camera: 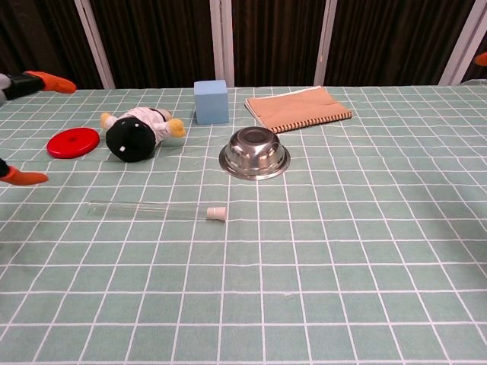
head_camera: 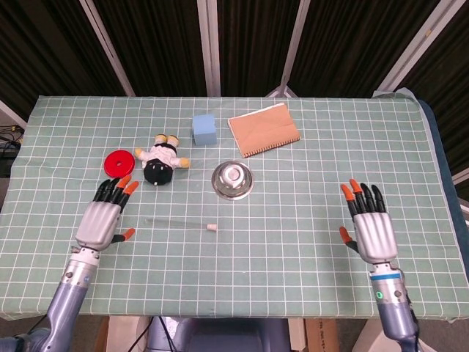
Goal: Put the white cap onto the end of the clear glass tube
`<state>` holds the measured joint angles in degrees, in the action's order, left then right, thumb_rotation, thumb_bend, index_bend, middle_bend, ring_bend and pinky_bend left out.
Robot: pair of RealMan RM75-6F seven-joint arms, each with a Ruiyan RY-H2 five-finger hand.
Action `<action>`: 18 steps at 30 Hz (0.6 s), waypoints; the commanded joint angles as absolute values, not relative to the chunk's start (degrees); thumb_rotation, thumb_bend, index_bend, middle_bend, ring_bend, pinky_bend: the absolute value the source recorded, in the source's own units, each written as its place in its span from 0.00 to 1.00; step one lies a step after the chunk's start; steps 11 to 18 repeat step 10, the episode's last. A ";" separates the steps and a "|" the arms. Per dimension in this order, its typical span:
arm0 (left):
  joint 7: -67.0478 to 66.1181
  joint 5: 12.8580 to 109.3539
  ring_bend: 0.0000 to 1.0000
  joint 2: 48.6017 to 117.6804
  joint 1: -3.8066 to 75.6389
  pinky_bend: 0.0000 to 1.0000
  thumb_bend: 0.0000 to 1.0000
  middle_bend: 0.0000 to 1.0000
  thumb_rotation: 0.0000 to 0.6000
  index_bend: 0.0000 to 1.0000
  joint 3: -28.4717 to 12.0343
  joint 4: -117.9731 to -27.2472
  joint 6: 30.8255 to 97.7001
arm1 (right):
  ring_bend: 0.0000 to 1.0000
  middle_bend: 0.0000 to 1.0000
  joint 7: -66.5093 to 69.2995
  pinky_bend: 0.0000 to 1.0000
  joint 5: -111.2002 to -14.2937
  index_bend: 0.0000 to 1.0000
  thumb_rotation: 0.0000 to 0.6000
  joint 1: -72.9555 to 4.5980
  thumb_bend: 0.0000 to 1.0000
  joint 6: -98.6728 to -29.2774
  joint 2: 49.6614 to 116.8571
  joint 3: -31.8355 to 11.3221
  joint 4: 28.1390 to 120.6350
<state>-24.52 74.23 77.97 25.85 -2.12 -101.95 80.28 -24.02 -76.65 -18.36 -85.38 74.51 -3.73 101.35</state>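
The clear glass tube (camera: 144,209) lies flat on the green checked cloth, faint and thin, running left to right. The white cap (camera: 217,214) sits on its right end; in the head view the white cap (head_camera: 211,227) shows just below the bowl. My left hand (head_camera: 104,217) hovers to the left of the tube, fingers spread, holding nothing; only its orange fingertips (camera: 34,80) show at the chest view's left edge. My right hand (head_camera: 372,228) is far to the right, open and empty.
A steel bowl (head_camera: 232,179) stands behind the cap. A plush doll (head_camera: 160,160), a red disc (head_camera: 118,162), a blue cube (head_camera: 204,129) and a brown notebook (head_camera: 264,128) lie further back.
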 commanded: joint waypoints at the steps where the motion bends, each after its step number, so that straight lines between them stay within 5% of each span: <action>1: -16.53 83.39 0.00 72.25 18.58 0.00 0.15 0.01 1.00 0.05 3.87 -100.36 88.33 | 0.00 0.00 -17.46 0.00 -79.16 0.00 1.00 -13.37 0.34 -87.51 69.16 0.24 103.17; 8: -9.86 89.24 0.00 67.36 11.24 0.00 0.15 0.01 1.00 0.05 8.77 -97.43 95.36 | 0.00 0.00 -12.67 0.00 -82.03 0.00 1.00 -9.27 0.34 -89.55 66.03 2.77 100.83; 18: -7.67 89.53 0.00 66.34 9.58 0.00 0.15 0.01 1.00 0.05 9.20 -96.90 96.70 | 0.00 0.00 -11.90 0.00 -83.47 0.00 1.00 -8.36 0.34 -90.59 66.07 3.08 99.68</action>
